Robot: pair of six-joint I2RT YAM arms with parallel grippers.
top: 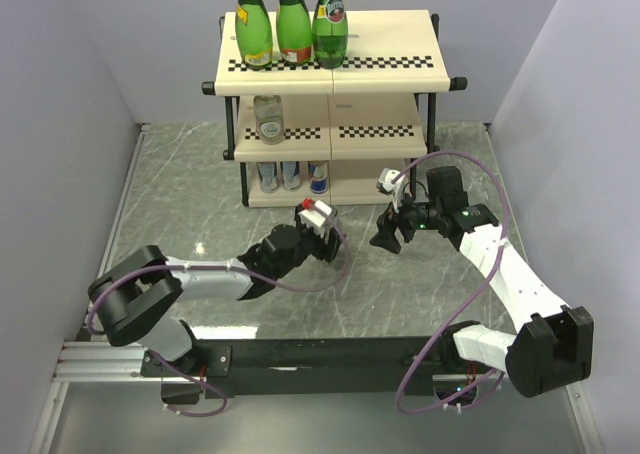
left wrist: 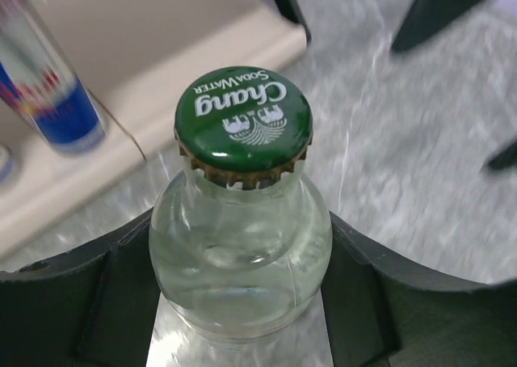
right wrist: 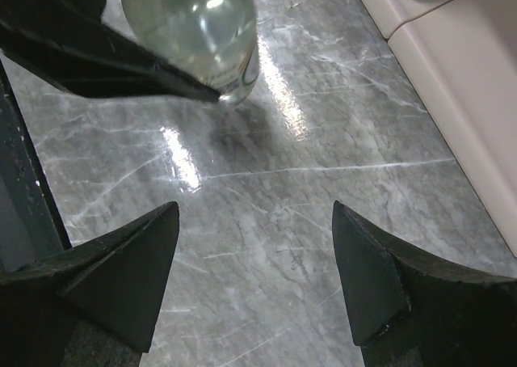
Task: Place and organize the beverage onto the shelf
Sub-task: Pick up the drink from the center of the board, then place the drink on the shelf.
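My left gripper [top: 325,242] is shut on a clear glass soda-water bottle [left wrist: 241,246] with a green cap [left wrist: 243,113], gripping it at the shoulder. The bottle is held upright above the table, just in front of the shelf [top: 390,64]. It also shows in the right wrist view [right wrist: 194,23]. My right gripper [top: 388,236] is open and empty, just right of the bottle, over bare marble [right wrist: 254,246]. The shelf's lowest board shows in both wrist views [left wrist: 202,35] [right wrist: 452,68].
Three green bottles [top: 293,24] stand on the left of the top tier. One clear bottle [top: 268,117] stands on the left of the middle tier. Three cans [top: 291,175] are on the bottom tier; a blue-and-silver one [left wrist: 48,92] is close to the held bottle. Grey walls enclose the table.
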